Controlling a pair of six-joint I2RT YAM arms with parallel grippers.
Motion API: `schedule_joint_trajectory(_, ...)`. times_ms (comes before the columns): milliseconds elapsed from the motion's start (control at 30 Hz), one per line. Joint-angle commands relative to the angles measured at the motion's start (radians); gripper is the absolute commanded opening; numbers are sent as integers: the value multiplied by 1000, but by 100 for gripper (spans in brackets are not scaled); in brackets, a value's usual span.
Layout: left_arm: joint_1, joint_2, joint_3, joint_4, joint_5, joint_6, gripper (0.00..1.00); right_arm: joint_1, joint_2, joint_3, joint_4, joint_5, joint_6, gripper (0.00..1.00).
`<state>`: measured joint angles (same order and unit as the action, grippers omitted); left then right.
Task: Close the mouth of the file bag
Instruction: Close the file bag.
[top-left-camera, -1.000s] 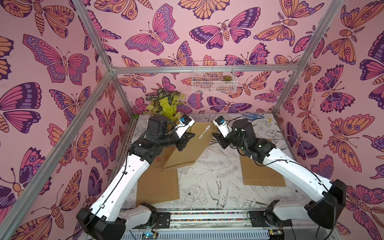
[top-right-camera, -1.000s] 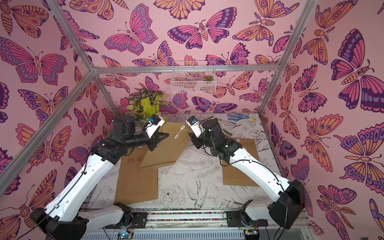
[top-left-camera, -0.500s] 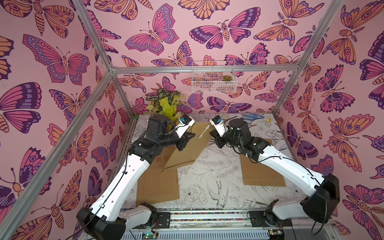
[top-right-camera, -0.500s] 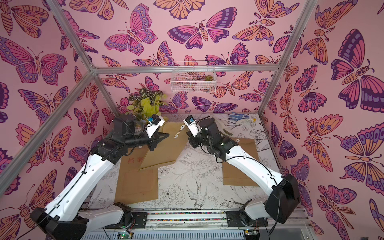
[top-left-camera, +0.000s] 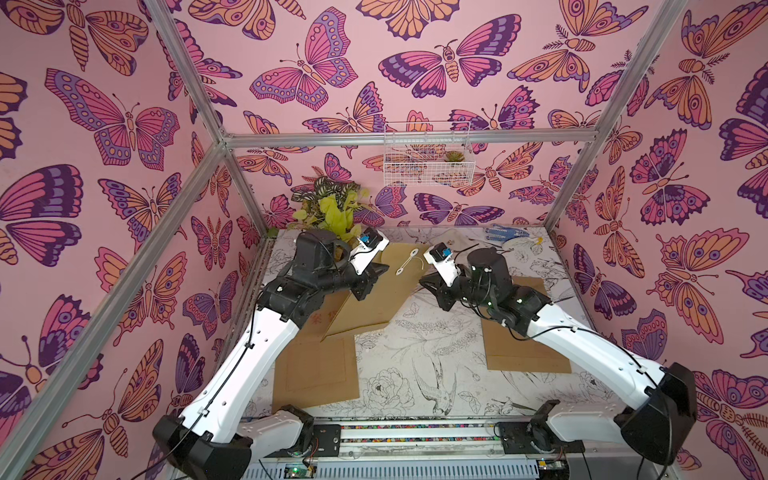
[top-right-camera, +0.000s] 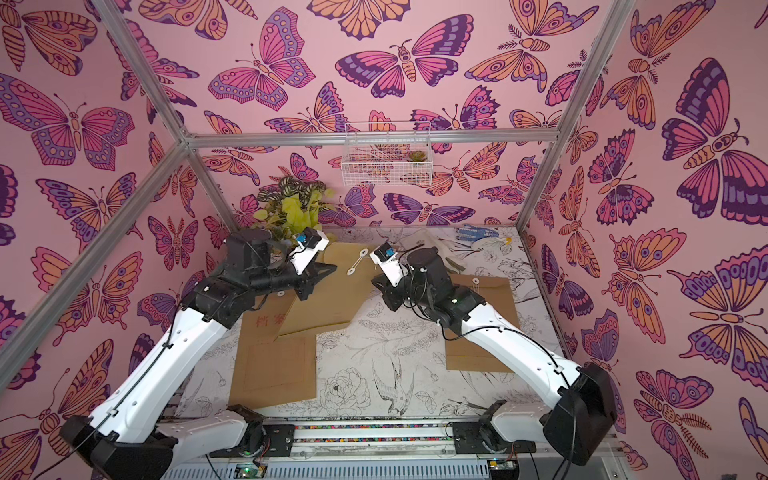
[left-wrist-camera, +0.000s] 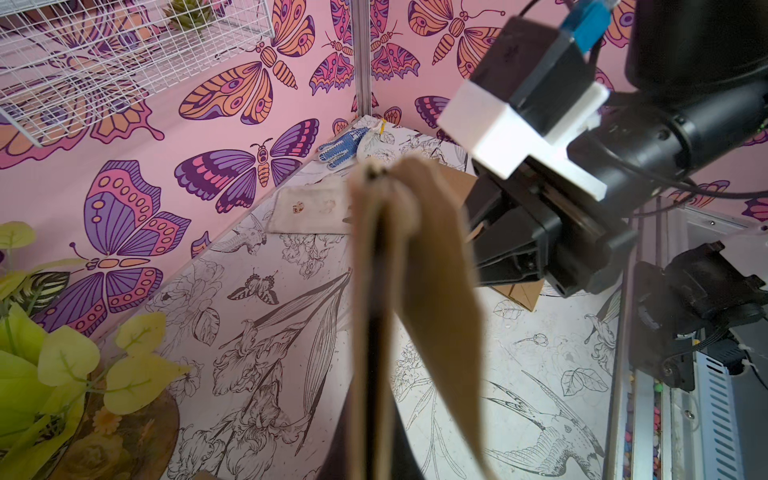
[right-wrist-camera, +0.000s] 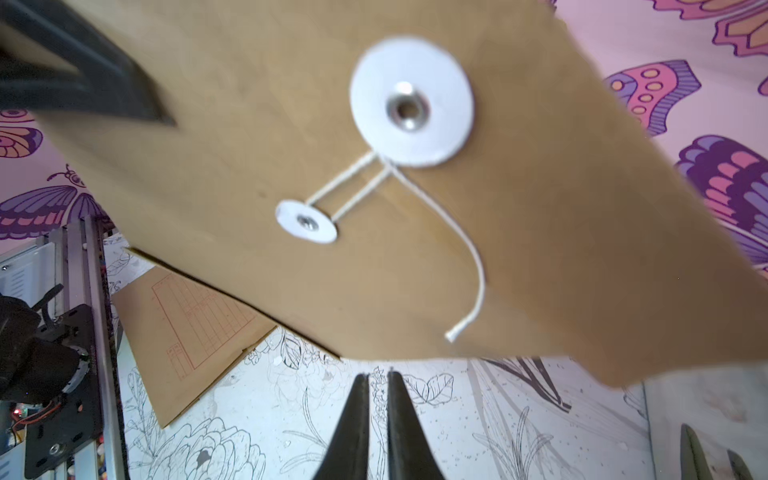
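Observation:
The file bag (top-left-camera: 370, 295) is a brown paper envelope, lifted at a slant off the table with its flap folded over. My left gripper (top-left-camera: 383, 268) is shut on its edge; the left wrist view shows that edge (left-wrist-camera: 374, 291) end-on. Two white discs (right-wrist-camera: 411, 104) (right-wrist-camera: 306, 221) sit on the bag, joined by a white string. The string's loose end (right-wrist-camera: 451, 334) hangs free. My right gripper (right-wrist-camera: 376, 374) sits just below the bag's lower edge, its fingers together but for a thin slit, with nothing between them. Both top views show it right of the bag (top-right-camera: 374, 283).
A second brown file bag (top-left-camera: 316, 365) lies flat at the front left, partly under the lifted one. A third file bag (top-left-camera: 528, 345) lies under my right arm. A leafy plant (top-left-camera: 328, 212), a blue glove (top-left-camera: 503, 235) and a wall-mounted wire basket (top-left-camera: 428, 153) are at the back.
My right gripper's jaws have narrowed from partly open to almost touching, and that arm shifted slightly beside the bag. The left arm and the bag have stayed put.

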<state>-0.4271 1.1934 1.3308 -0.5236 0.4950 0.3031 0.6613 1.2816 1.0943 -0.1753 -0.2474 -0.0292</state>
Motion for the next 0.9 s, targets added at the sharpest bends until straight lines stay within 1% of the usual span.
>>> schedule_joint_trajectory(0, -7, -14, 2, 29, -9, 22, 0, -36, -45, -10, 48, 52, 50, 19)
schedule_joint_trajectory(33, -8, -12, 2, 28, -4, 19, 0, -42, -42, -7, 55, 55, 59, 23)
schedule_joint_trajectory(67, -9, -11, 3, 30, 0, 16, 0, -45, -37, 0, 65, 73, 66, 30)
schedule_joint_trajectory(100, -10, -9, 5, 31, 5, 13, 0, -45, -26, 8, 76, 82, 69, 33)
schedule_joint_trajectory(167, -14, -5, 7, 32, 10, 7, 0, -44, 1, 29, 90, 64, 64, 39)
schedule_joint_trajectory(300, -21, -5, 8, 31, 10, 2, 0, -41, 50, 64, 124, -5, 90, 43)
schedule_joint_trajectory(433, -24, -5, 10, 31, 16, -5, 0, -40, 80, 68, 164, 6, 122, 42)
schedule_joint_trajectory(533, -28, -3, 11, 31, 23, -9, 0, -39, 98, 86, 176, 7, 136, 38)
schedule_joint_trajectory(767, -33, -9, 10, 31, 24, -16, 0, -28, 119, 101, 189, 51, 147, 27)
schedule_joint_trajectory(867, -34, -8, 7, 31, 34, -20, 0, -27, 132, 110, 194, 54, 159, 26)
